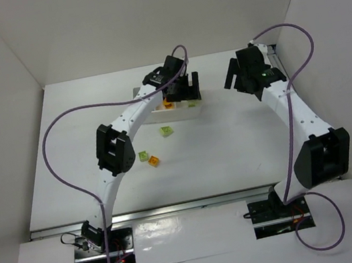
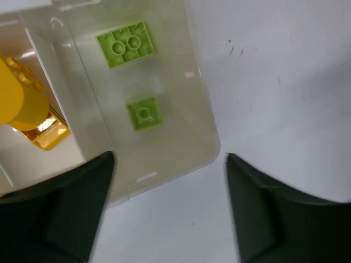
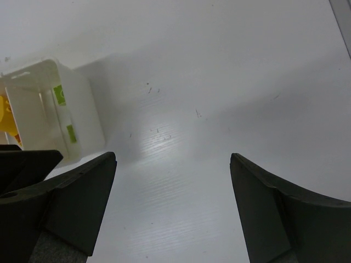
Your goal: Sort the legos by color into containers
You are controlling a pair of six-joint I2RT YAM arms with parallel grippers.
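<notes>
tray at far middle of table, beneath left gripper | right gripper right of tray, well apart, over table | end compartment holds two legos, one behind the other | neighbouring compartment holds further legos | single lego on table just before tray | lego pair side by side, nearer and left of it

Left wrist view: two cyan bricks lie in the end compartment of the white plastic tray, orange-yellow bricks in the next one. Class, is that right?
No. The left wrist view shows those two bricks are light green, not cyan. The white plastic tray and orange-yellow bricks are as stated.
</notes>
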